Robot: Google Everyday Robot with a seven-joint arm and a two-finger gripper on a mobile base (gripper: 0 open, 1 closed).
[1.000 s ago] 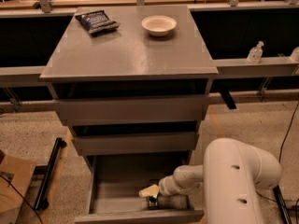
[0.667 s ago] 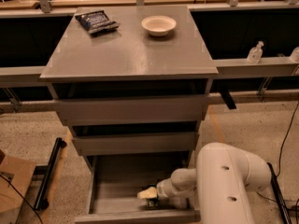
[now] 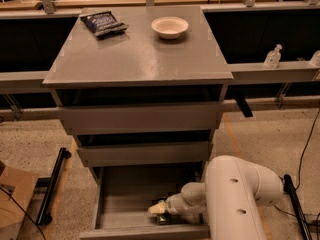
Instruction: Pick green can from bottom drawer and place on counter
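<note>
The green can (image 3: 163,218) lies in the bottom drawer (image 3: 125,204) under the gripper (image 3: 158,208), grip state unclear.

A pale cream two-finger gripper (image 3: 157,209) sits in the plain grey metal bottom drawer (image 3: 127,196) — above, a glossy grey square counter (image 3: 135,59), a dark blue crinkled chip bag (image 3: 104,23), a round white bowl (image 3: 170,27).

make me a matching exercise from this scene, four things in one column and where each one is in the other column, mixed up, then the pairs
1 chip bag
2 white bowl
3 gripper
4 clear bottle

A down in the open bottom drawer
B counter, back left corner
C ledge right of the cabinet
D counter, at the back, right of centre

Pairs: 1-B, 2-D, 3-A, 4-C
</note>
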